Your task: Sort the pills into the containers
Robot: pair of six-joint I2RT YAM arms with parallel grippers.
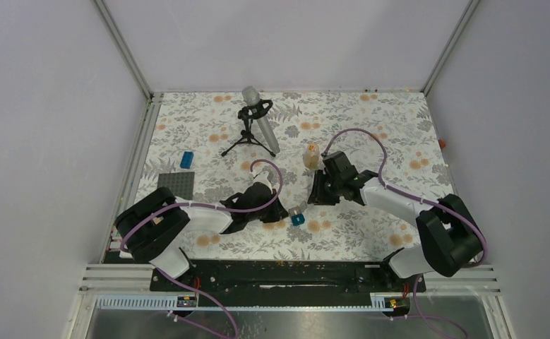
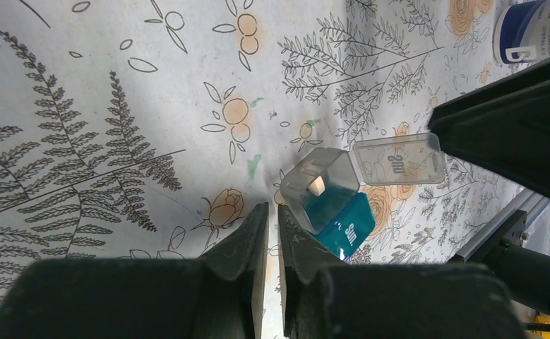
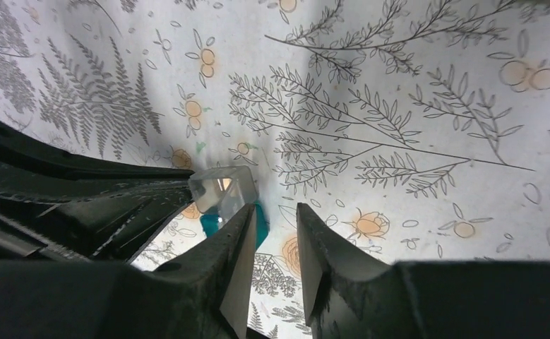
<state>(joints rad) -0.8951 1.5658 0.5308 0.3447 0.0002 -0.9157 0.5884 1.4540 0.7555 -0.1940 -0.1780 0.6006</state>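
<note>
Teal pill box (image 2: 339, 226) sits on the floral desk (image 2: 116, 106) just past my left fingers (image 2: 258, 229), which are pressed together on nothing, its clear lid (image 2: 399, 159) flipped open, one pale pill (image 2: 317, 186) inside, my right fingers (image 3: 243, 226) slightly apart nearby, white walls (image 1: 279, 35) all around.

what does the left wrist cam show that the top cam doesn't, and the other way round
Only the left wrist: "Sun" on the teal compartment. Only the top: a microphone on a tripod, a blue block, a grey plate. Both: the pill box, its clear lid flipped back, on the floral tablecloth.
</note>
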